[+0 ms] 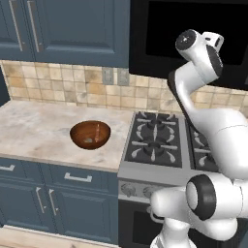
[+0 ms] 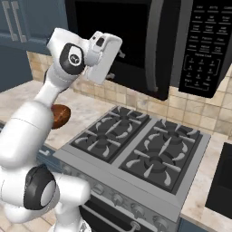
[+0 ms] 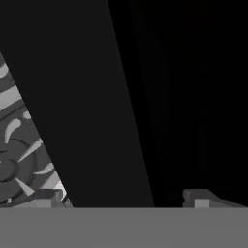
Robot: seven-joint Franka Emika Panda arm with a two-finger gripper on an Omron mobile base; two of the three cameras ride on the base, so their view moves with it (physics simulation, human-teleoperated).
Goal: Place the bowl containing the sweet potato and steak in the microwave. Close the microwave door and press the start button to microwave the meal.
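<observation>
On the left counter [image 1: 29,128] sat the bowl [image 1: 90,134], untouched, its food too small for me to make out. Right of it lay the stove [image 1: 155,140], and above the stove hung the microwave [image 2: 136,41], its door [image 2: 159,50] swung ajar toward me with the curved handle [image 2: 152,45] on its edge. My claw [image 3: 121,198] was raised to the dark opening, well apart from the bowl, its fingertips [image 3: 198,197] spread wide and pinching nothing. I judged the step in hand was getting the door open. Next, I reckoned, I would need to swing down left and grip the bowl's rim.
</observation>
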